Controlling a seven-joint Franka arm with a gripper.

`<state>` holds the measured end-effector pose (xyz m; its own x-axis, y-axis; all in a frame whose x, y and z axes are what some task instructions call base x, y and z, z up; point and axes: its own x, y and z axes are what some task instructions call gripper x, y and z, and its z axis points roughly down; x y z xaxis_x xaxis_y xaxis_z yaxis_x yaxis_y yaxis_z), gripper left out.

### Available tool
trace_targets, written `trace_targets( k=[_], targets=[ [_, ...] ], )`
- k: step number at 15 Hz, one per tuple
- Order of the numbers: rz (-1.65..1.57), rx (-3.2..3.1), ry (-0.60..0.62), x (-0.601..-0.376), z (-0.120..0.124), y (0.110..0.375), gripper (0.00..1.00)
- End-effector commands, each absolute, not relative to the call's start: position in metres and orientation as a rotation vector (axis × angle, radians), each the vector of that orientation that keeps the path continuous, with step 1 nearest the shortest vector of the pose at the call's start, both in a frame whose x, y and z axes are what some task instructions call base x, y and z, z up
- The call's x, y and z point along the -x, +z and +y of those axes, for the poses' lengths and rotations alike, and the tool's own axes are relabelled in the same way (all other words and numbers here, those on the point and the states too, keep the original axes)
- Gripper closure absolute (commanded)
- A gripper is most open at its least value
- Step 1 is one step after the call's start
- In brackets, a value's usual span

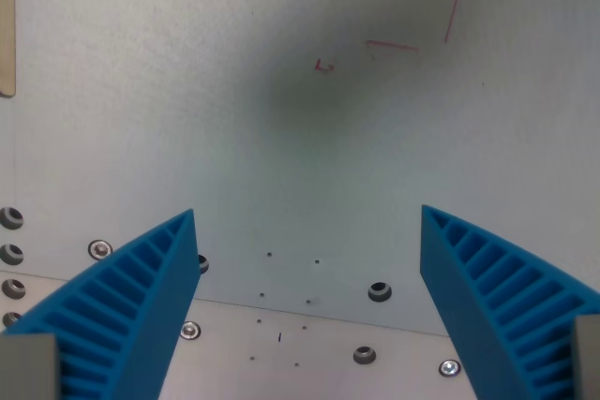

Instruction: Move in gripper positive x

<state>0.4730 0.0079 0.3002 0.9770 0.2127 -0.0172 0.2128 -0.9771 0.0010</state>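
My gripper (307,217) is open and empty. Its two blue ribbed fingers (141,297) rise from the bottom corners of the wrist view, one at the left and one at the right (497,288), with a wide gap between them. Below them lies a pale grey-white surface (281,138) with thin red pen marks (394,44) near the top right. Nothing sits between the fingers.
A metal plate edge with several screws and bolt holes (379,290) runs across the lower part of the view. A pale wooden strip (7,25) shows at the wrist view's upper left edge. A soft dark shadow falls on the middle of the surface.
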Motion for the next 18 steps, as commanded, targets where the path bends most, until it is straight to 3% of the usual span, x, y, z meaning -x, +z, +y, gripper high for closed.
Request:
trace_targets(
  k=[1, 18],
  targets=[
    [0.336, -3.120, -0.021, -0.478, 0.009, 0.302, 0.00],
    [0.336, -3.120, -0.021, -0.561, 0.027, 0.301, 0.00]
  ],
)
